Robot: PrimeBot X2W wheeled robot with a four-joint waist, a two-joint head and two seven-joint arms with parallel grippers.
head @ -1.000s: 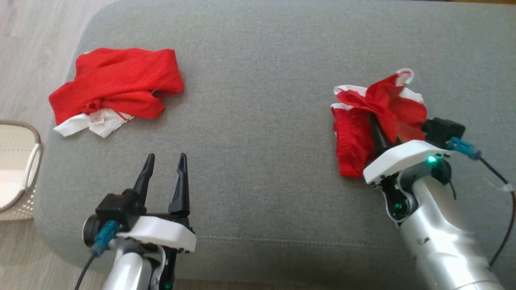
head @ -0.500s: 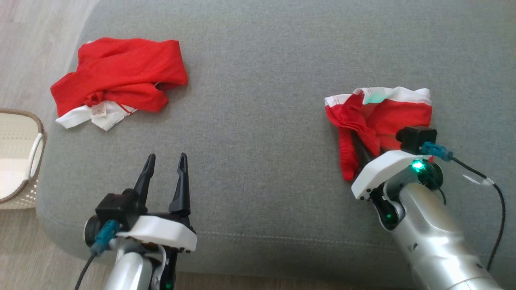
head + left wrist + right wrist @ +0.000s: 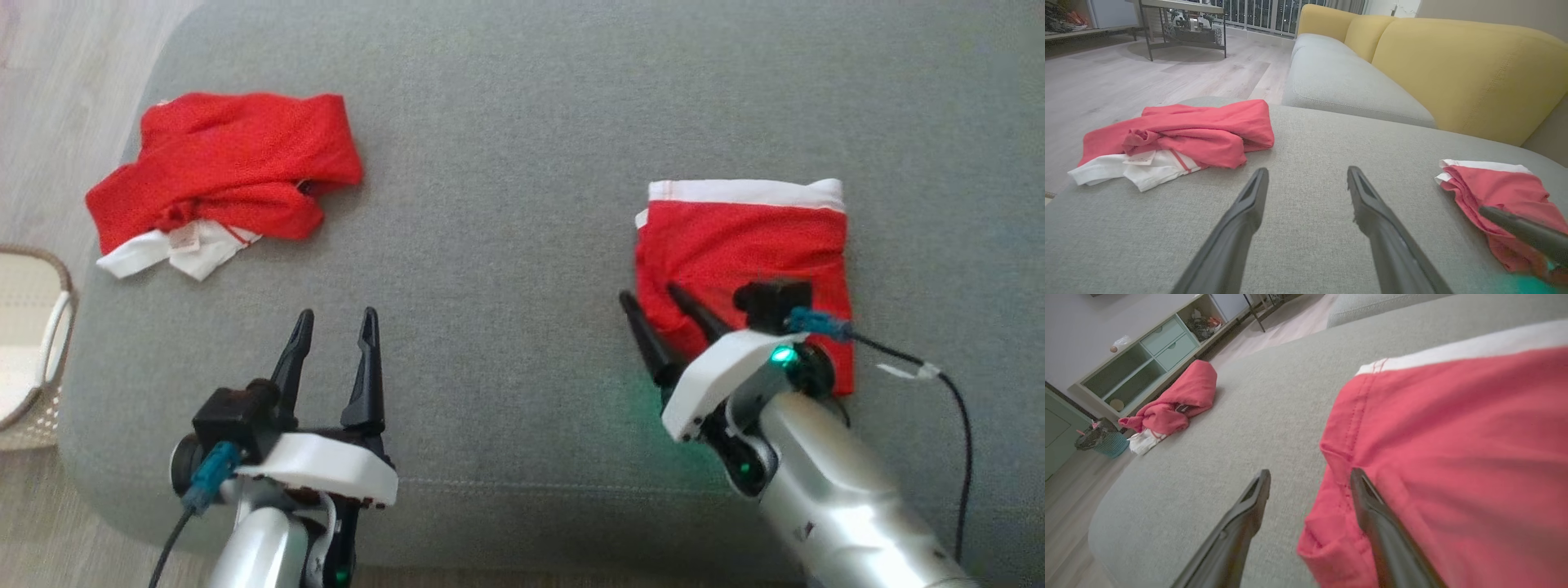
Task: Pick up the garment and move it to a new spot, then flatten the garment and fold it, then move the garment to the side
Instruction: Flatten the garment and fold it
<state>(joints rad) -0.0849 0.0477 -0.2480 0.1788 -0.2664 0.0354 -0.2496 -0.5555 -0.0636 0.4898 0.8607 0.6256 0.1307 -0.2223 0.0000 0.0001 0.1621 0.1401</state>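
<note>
On the grey cushion's (image 3: 506, 204) right half, the folded garment (image 3: 743, 245) lies beneath my low-slanted right gripper (image 3: 649, 292), fingers released astride its edge; left gripper (image 3: 338, 314) likewise spread; the left wrist view adds a yellow sofa (image 3: 1453, 69).

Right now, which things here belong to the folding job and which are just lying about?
Job: folded red garment with white band; right tool, open at its left edge; grey cushion under it.
Lying about: crumpled red and white clothes, far left; basket beside the cushion; left tool, open, holding nothing.
</note>
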